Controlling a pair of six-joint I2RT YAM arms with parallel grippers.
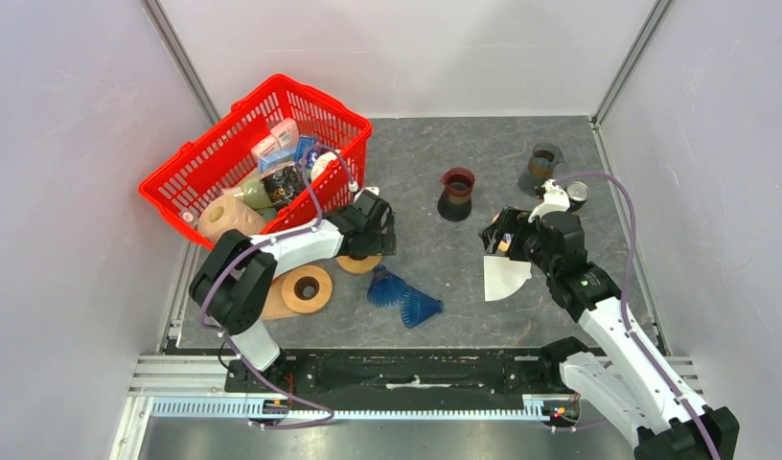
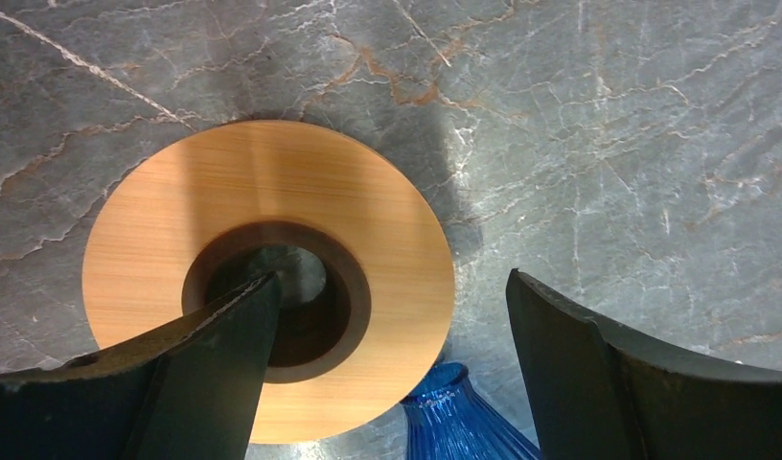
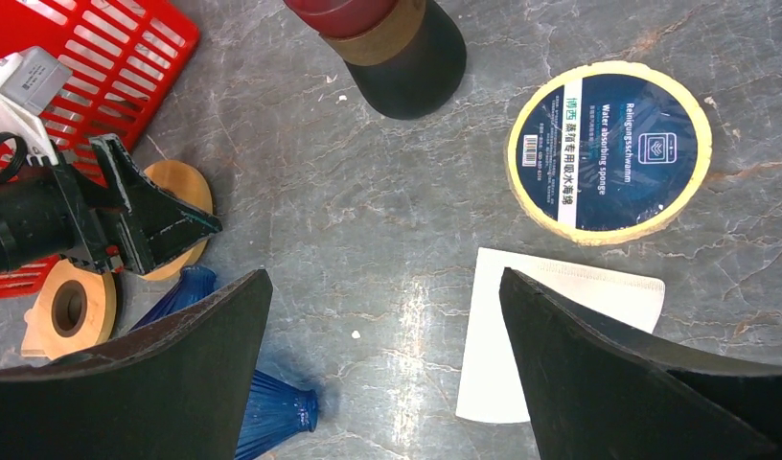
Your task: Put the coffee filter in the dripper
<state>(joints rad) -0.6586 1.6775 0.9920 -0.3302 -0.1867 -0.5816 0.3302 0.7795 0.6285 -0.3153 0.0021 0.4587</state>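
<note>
Wide-spread jaws on both arms, with nothing between them. The left gripper hangs over a flat wooden disc of pale, fine-grained wood with a dark round recess in its middle, and one black finger crosses that recess in the left wrist view. The right gripper hovers above the grey tabletop, a stone-like surface veined with white and rust lines. The coffee filter lies flat on the table right of centre, partly under the right gripper's finger. It is thin white paper in a fan shape with a crimped seam along one straight edge. Just beyond it sits a round sponge disc, cream at the rim with a dark blue printed label. Two blue ribbed cones of translucent material lie on their sides near the table's middle, well apart from the filter. A wooden ring lies beside them. A dark-red cup stands upright on a black base farther back, and a red plastic lattice basket holds mixed goods at the left.
</note>
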